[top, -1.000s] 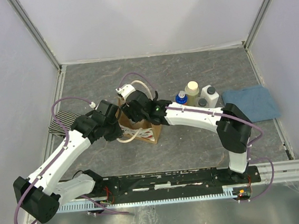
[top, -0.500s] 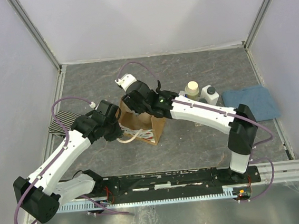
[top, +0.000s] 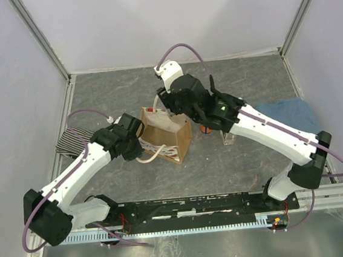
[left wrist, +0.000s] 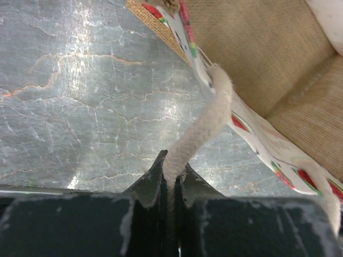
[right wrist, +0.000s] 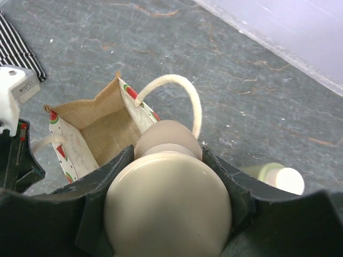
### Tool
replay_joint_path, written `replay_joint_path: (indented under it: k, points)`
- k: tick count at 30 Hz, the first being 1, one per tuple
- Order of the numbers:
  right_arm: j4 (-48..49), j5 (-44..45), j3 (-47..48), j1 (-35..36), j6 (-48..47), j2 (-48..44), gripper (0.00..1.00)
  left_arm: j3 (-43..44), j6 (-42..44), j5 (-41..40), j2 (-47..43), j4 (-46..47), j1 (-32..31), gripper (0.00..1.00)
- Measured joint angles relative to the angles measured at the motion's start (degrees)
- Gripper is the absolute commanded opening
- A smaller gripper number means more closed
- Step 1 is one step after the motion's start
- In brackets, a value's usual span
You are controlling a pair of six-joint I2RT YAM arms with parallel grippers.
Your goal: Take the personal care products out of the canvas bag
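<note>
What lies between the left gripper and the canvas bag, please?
Only its cream loop handle, pinched by the left gripper, running to the canvas bag; the left wrist view shows it.

A grey, marble-veined stone-look tabletop [top: 113, 91] is enclosed on three sides by plain white walls [top: 167, 19] that meet at slanted silver aluminium frame posts [top: 38, 35]. At its right side, close to the right wall, a folded blue fabric cloth [top: 294, 113] lies flat, part of it hidden from the overhead view. A black-and-white striped cloth [top: 72, 141] lies flat at the far left edge, against the left frame rail, with one corner also showing in the right wrist view [right wrist: 16, 48].
</note>
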Motion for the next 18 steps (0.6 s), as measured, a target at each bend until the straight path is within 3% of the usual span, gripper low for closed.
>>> replay_joint_path:
  k: [10, 18]
  points:
    - [-5.2, 4.02, -1.44, -2.03, -0.59, -8.98, 0.25, 8.28, 2.64, -4.5, 8.13, -0.31, 1.62, 0.03]
    - [-6.38, 5.46, -9.42, -4.35, 0.85, -15.63, 0.25, 10.1, 5.16, -4.07, 12.09, -1.22, 12.96, 0.03]
